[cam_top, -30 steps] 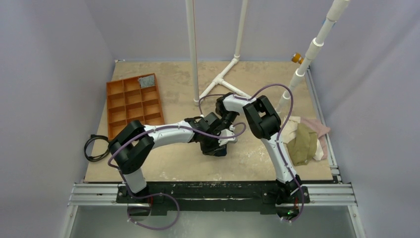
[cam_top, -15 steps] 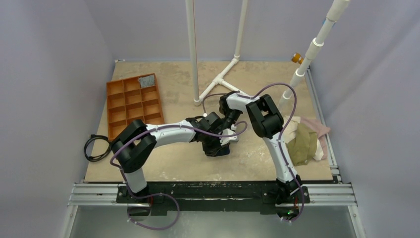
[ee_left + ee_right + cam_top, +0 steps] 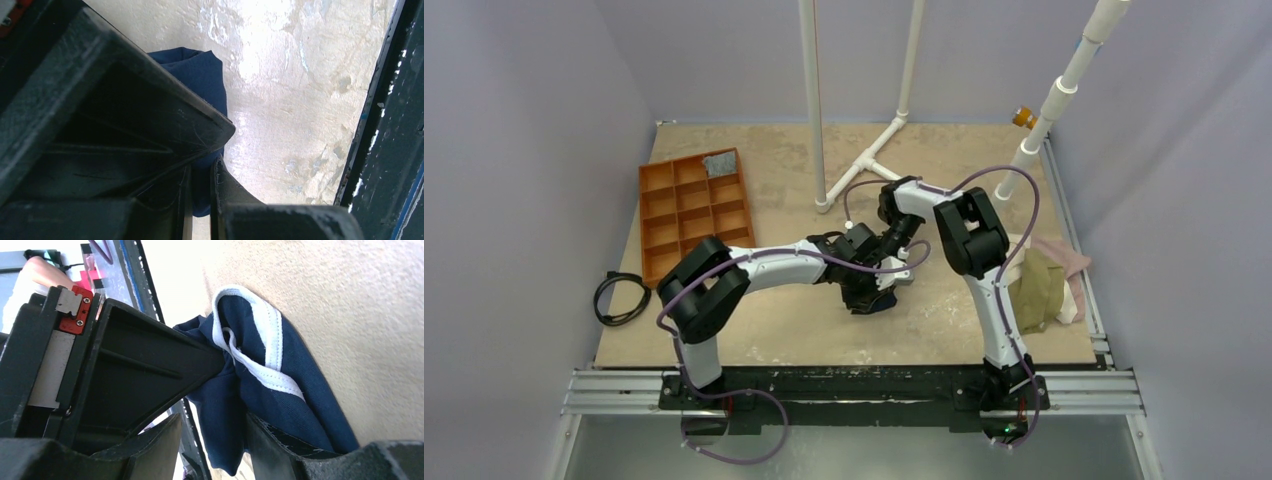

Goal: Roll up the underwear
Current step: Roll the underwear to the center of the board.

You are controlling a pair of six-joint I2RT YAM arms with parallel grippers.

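Observation:
The navy-blue underwear [image 3: 260,385] with white trim is bunched on the tabletop mid-table, and only a small dark part of the underwear [image 3: 884,304] shows in the top view. My left gripper [image 3: 200,185] is shut on a fold of the underwear [image 3: 200,75], which passes between the pads. My right gripper [image 3: 212,450] is open, its fingers standing on either side of a hanging fold; the cloth rests against the right finger [image 3: 285,450]. Seen from above, the left gripper [image 3: 872,296] and the right gripper [image 3: 898,274] meet over the garment.
An orange compartment tray [image 3: 667,232] sits at the back left, with a grey item [image 3: 721,163] in one cell. White pipe stands [image 3: 864,160] rise behind the arms. An olive-green garment [image 3: 1034,290] and pale pink cloth [image 3: 1066,256] lie at the right edge. A black cable [image 3: 619,298] lies left.
My left gripper has closed on the underwear. My right gripper has opened and let go of the cloth. Both arms have shifted slightly to the right.

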